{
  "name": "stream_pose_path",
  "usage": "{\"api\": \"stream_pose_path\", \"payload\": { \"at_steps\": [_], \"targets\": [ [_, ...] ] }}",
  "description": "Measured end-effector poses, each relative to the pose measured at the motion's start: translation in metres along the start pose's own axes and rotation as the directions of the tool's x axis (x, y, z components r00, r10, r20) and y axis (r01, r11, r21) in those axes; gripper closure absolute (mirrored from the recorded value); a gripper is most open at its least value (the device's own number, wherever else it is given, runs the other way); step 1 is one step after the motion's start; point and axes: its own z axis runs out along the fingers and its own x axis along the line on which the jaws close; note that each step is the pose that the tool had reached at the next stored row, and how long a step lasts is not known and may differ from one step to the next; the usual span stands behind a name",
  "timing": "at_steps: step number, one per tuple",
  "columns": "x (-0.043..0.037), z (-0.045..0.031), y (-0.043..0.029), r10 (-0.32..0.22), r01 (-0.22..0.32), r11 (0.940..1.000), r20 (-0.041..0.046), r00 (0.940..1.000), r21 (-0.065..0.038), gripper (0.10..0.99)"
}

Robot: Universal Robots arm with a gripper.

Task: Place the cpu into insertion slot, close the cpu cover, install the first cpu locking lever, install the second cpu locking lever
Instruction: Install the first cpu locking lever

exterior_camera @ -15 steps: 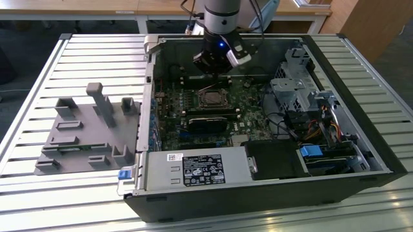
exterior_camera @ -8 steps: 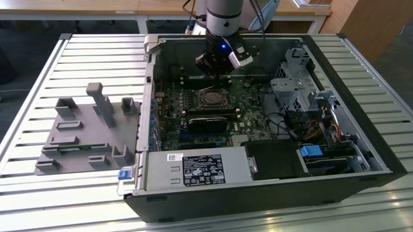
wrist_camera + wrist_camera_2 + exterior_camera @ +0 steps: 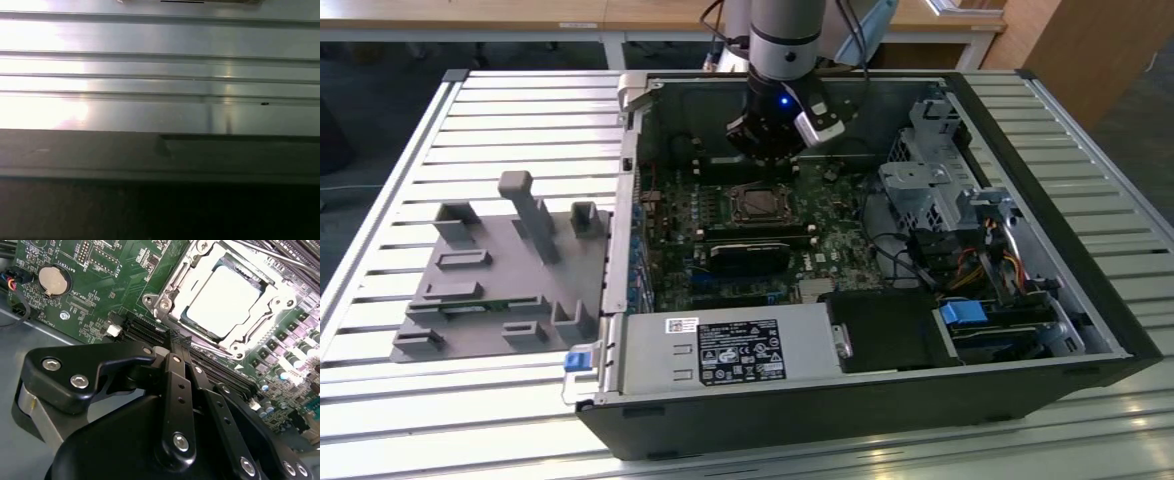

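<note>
Silver-grey square cpu (image 3: 226, 296) seated in socket, thin silvery metal cpu cover (image 3: 186, 271) closed over it. Black gripper (image 3: 179, 340) hovered beside the socket, fingers pressed together, empty.

Silver cpu (image 3: 225, 295) seemingly under cpu cover (image 3: 200, 270)

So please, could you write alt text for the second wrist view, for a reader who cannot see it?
A cpu with a pale metal top sits in its socket on a green motherboard, framed by the silvery cpu cover. The black gripper fills the foreground, its fingertips close together near the socket's edge.
</note>
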Motion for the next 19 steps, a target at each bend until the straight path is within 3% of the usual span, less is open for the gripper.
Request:
{"api": "stream_pose_path", "payload": {
  "at_steps": [19],
  "targets": [
    [-0.0021,0.0082,0.0012,0.000,0.000,0.9997,-0.0002,1.0000,0.026,0.965]
  ]
}}
